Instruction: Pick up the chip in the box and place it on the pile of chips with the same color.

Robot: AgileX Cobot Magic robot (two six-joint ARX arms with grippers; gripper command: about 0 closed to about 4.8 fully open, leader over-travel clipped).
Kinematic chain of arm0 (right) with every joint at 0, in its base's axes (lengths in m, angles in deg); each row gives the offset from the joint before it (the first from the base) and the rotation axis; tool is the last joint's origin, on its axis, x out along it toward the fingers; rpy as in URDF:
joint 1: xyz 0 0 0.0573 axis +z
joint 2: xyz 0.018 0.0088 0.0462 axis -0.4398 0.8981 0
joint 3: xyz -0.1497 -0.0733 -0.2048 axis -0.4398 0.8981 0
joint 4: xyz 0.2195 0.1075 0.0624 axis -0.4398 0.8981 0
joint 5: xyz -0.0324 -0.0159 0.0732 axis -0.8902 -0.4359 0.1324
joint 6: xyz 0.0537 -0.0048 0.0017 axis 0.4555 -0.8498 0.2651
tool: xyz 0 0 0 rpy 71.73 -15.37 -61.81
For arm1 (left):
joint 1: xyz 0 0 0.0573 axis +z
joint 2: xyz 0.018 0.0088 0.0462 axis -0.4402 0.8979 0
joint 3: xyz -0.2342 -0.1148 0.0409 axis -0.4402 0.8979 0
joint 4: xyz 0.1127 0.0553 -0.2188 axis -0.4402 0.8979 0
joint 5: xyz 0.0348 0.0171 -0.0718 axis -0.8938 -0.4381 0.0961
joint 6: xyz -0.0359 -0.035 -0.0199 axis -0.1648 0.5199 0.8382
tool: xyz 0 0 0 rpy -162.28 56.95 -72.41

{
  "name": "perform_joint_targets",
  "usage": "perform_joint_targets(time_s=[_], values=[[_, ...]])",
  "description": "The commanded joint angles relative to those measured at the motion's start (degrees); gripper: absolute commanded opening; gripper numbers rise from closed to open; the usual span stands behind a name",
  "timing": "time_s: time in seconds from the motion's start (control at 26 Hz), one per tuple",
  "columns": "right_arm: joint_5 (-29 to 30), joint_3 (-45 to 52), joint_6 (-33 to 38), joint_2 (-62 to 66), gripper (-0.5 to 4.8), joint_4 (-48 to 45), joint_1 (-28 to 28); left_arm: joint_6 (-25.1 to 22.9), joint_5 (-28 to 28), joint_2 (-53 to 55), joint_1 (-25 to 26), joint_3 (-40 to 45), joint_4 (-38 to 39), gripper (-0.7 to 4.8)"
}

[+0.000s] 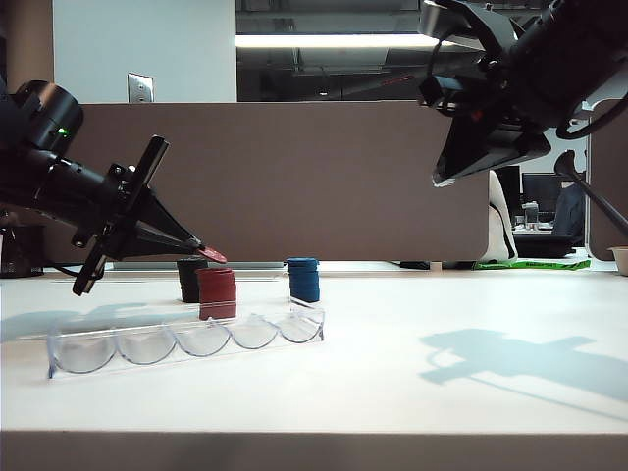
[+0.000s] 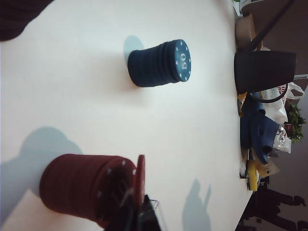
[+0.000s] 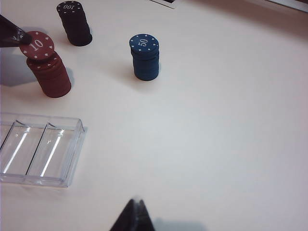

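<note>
A: Here, going from largest to smallest, what is lying on the desk [image 1: 412, 392]?

B: The box [image 1: 186, 341], a clear tray with scalloped slots, is sitting nearest the exterior camera, and its slots are showing nothing inside. Behind it three stacks are standing: the pile of chips with the same color [image 3: 49, 74], dark red, then the blue stack [image 3: 144, 57] and the black stack [image 3: 74, 23], each well apart from the others.

A: And where is the chip [image 3: 37, 45] sitting?

B: The left claw [image 1: 208, 251] is clenching it by one edge and holding it just above the red pile, tilted, with its far rim hanging over the top chip. Whether it is touching the pile is not clear from these views.

A: What is the right claw [image 3: 134, 211] doing?

B: It is hanging high on the right side, away from everything, with its tips pressed together and carrying nothing.

A: How should the placing be carried out well?

B: Judging from the tilt, the wrist should be levelling the chip and centring it over the pile before lowering. Releasing it only when it is resting flat should keep it from sliding off or knocking the pile askew.
</note>
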Motion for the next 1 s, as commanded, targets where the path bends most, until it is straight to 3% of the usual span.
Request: perform_joint_targets(time_s=[0.04, 1.0], values=[[0.0, -0.2, -0.2, -0.2, -0.06, -0.7, 0.0, -1.1, 0.4, 0.2, -0.1, 0.0, 0.2, -0.06], [0.0, -0.2, -0.1, -0.2, -0.06, -0.6, 0.0, -1.5, 0.4, 0.3, -0.1, 0.0, -0.5, -0.06]])
